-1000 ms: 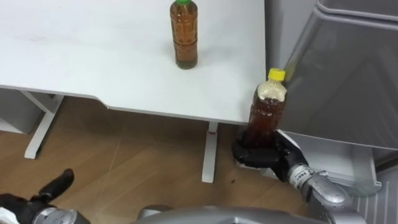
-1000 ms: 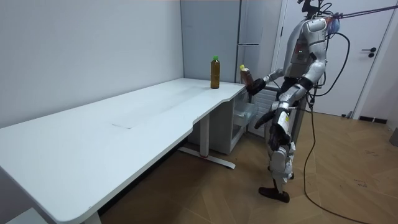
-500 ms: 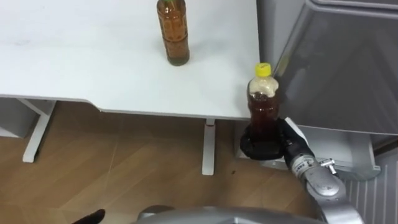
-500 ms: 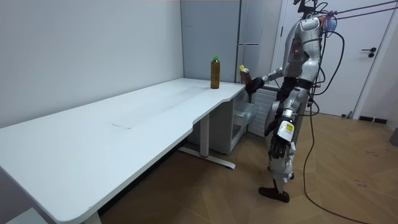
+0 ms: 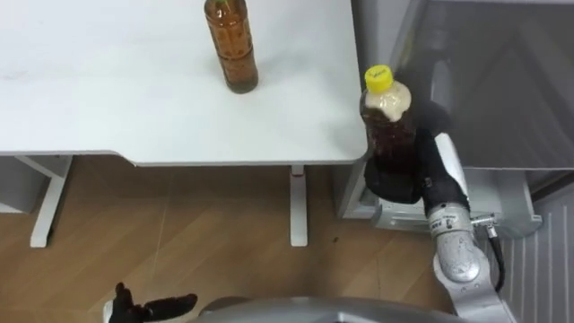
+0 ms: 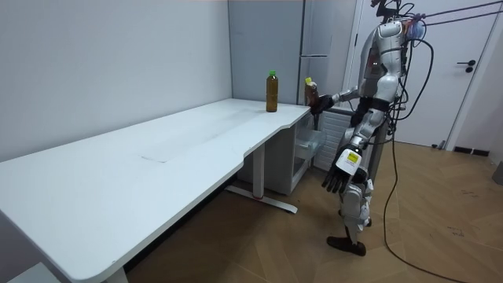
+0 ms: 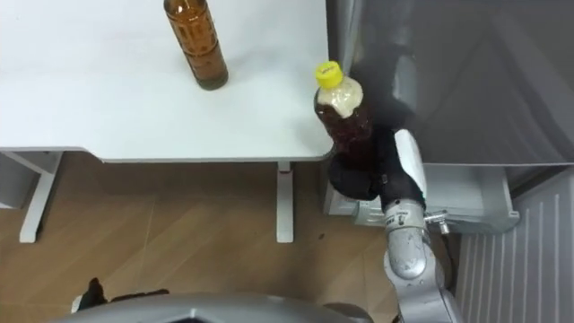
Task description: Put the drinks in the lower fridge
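Observation:
A brown drink bottle with a yellow cap [image 5: 388, 121] is held upright off the table's right corner, in front of the grey fridge [image 5: 489, 81]. My right hand [image 5: 405, 177] is shut round its lower half. A second brown bottle [image 5: 230, 45], green-capped in the room view [image 6: 272, 91], stands on the white table [image 5: 108, 99] near its far right end. My left hand [image 5: 151, 305] hangs low at my side over the wooden floor, fingers relaxed and holding nothing. In the room view I stand to the right of the table's end and the fridge [image 6: 314, 31].
The fridge's lower compartment [image 6: 311, 145] stands open beside the table leg [image 5: 299, 206]; its white bin [image 5: 502, 211] shows below my right hand. A white door [image 6: 471, 71] is at the room view's right. Wooden floor [image 5: 206, 233] lies under the table edge.
The eye views have shifted as my body turned. My left arm swung down to hang at my side. The held bottle rose slightly and stands closer to the fridge front.

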Robot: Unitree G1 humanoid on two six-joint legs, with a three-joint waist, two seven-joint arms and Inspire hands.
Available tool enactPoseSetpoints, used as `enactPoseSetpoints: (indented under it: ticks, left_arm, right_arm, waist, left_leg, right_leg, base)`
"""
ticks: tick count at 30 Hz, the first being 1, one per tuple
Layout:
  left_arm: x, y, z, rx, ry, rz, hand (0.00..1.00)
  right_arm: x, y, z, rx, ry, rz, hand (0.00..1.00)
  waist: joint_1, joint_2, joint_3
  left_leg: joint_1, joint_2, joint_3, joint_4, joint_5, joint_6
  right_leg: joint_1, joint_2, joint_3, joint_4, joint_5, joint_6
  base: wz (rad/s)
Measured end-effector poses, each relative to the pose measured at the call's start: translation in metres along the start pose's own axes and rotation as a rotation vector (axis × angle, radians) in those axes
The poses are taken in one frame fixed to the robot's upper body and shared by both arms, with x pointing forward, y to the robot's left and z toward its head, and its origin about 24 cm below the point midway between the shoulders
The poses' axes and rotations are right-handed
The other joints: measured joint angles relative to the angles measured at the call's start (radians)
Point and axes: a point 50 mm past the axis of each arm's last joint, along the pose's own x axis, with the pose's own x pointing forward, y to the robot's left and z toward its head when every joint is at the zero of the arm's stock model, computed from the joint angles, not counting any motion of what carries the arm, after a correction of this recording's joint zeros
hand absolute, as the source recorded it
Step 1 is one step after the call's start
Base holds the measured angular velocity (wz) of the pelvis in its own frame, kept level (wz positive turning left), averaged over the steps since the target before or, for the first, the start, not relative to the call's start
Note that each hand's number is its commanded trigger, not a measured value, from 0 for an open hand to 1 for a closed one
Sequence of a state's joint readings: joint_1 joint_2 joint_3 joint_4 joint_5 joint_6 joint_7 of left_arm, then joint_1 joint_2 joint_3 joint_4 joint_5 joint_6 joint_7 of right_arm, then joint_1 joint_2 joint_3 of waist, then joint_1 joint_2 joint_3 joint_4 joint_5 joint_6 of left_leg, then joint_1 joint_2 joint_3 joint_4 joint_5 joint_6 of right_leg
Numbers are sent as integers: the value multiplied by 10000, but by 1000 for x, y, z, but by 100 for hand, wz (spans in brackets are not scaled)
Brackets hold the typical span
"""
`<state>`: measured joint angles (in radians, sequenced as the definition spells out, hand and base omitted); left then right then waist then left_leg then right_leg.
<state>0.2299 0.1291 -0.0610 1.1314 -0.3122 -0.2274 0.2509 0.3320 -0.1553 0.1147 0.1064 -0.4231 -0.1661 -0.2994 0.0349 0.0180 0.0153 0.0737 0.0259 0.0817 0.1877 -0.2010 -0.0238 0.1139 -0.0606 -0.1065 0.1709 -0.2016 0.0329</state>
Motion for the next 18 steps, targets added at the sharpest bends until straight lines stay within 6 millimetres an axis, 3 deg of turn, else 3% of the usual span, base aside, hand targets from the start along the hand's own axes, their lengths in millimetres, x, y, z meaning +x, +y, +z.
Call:
enactPoseSetpoints:
  ticks: [6, 18]
  left_arm:
    - [2, -2, 2, 191, 54, -315, 0]
    - [2, -2, 0, 453, 86, -533, 0]
  right_arm:
    - [-4, -9, -3, -646, -460, -2095, 100]
    - [-9, -32, -25, 2654, 1595, -6106, 100]
  waist:
    - [25, 74, -28]
    - [-5, 58, -28]
  left_leg:
    - [94, 4, 100, -8, 7, 8]
    - [242, 4, 202, -196, 6, 6]
  right_leg:
    - [-22, 15, 157, 7, 46, 11]
    - [75, 13, 151, -167, 39, 24]
  base:
    - [-6]
    - [-2]
